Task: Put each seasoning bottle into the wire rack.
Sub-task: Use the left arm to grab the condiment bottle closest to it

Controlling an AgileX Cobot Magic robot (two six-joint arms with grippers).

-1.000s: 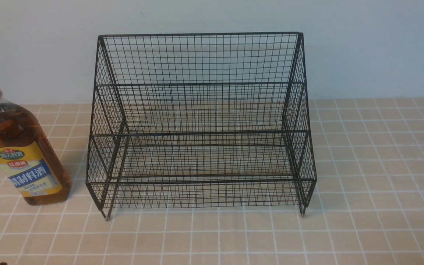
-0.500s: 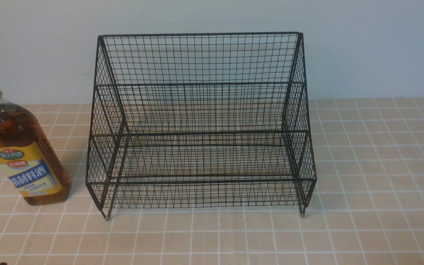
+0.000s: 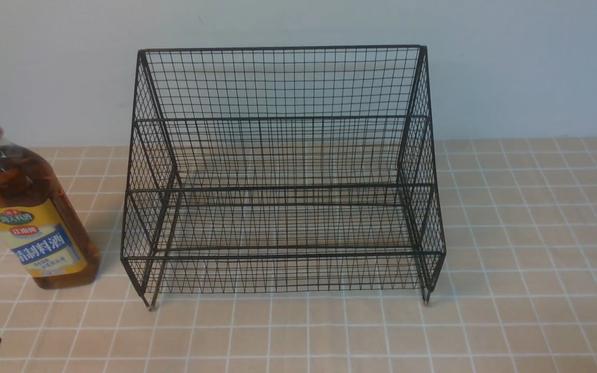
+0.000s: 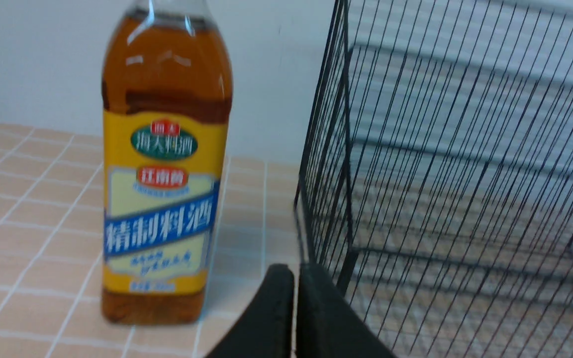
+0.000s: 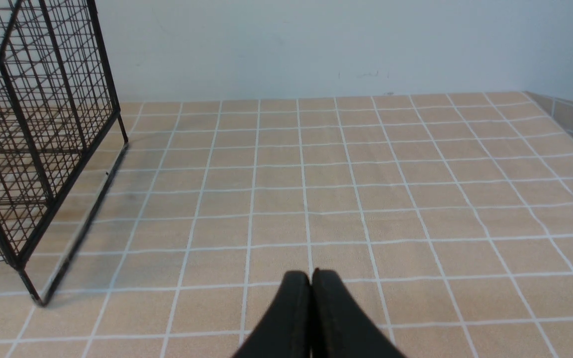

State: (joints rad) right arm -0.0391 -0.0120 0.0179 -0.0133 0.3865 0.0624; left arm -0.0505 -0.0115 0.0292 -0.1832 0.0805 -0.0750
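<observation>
The bottle (image 3: 29, 217) stands on the desk (image 3: 526, 248) left of the rack (image 3: 283, 176) — apart from it, well out from the wall.

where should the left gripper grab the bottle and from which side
Probably the labelled body of the bottle, about mid-height, coming in level from the robot's own side. It stands upright and that stretch is straight-walled, while it tapers above. The rack stands close on its right, so that side is cramped. The left gripper is shut and would have to open first.
</observation>
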